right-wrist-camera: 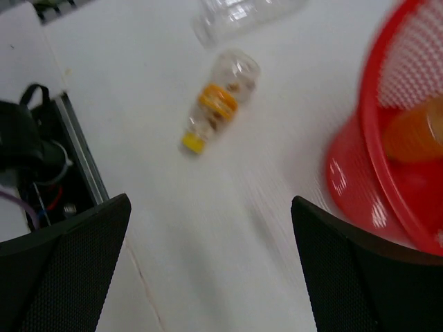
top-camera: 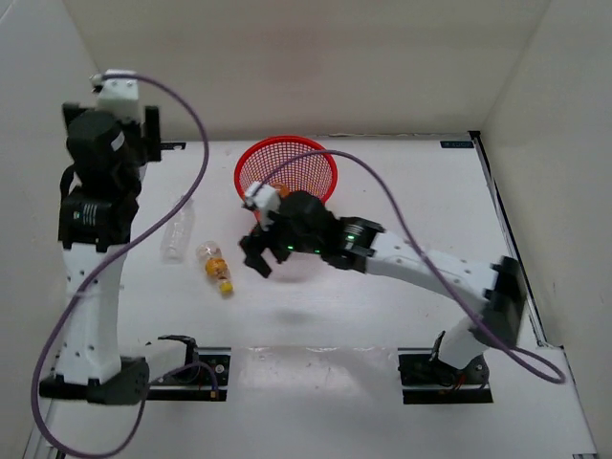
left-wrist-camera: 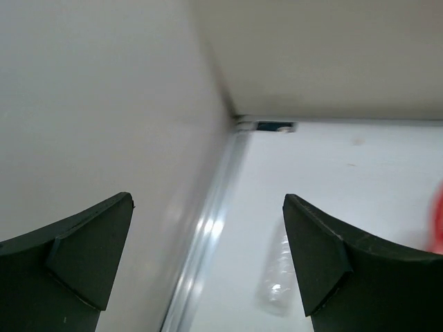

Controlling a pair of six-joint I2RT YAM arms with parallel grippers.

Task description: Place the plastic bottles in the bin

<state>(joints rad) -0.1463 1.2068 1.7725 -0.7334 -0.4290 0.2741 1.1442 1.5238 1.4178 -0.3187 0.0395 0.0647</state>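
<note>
The clear bottle [top-camera: 177, 229] lies on the table left of centre; it also shows in the left wrist view [left-wrist-camera: 275, 277] and the right wrist view [right-wrist-camera: 242, 14]. The shorter orange-yellow bottle [top-camera: 215, 267] lies beside it, yellow cap toward the near edge, and shows in the right wrist view [right-wrist-camera: 218, 104]. The red mesh bin [top-camera: 287, 170] stands at the back centre. My right gripper [top-camera: 256, 256] is open and empty above the table, between the bin and the orange-yellow bottle [right-wrist-camera: 208, 270]. My left gripper [top-camera: 163, 139] is open and empty, raised near the back left wall [left-wrist-camera: 208, 270].
White walls close in the left, back and right sides. An orange object [right-wrist-camera: 415, 135] lies inside the bin [right-wrist-camera: 387, 159]. The left arm's base mount [right-wrist-camera: 34, 159] with cables sits at the near edge. The bin's rim shows at the right edge of the left wrist view [left-wrist-camera: 437, 221].
</note>
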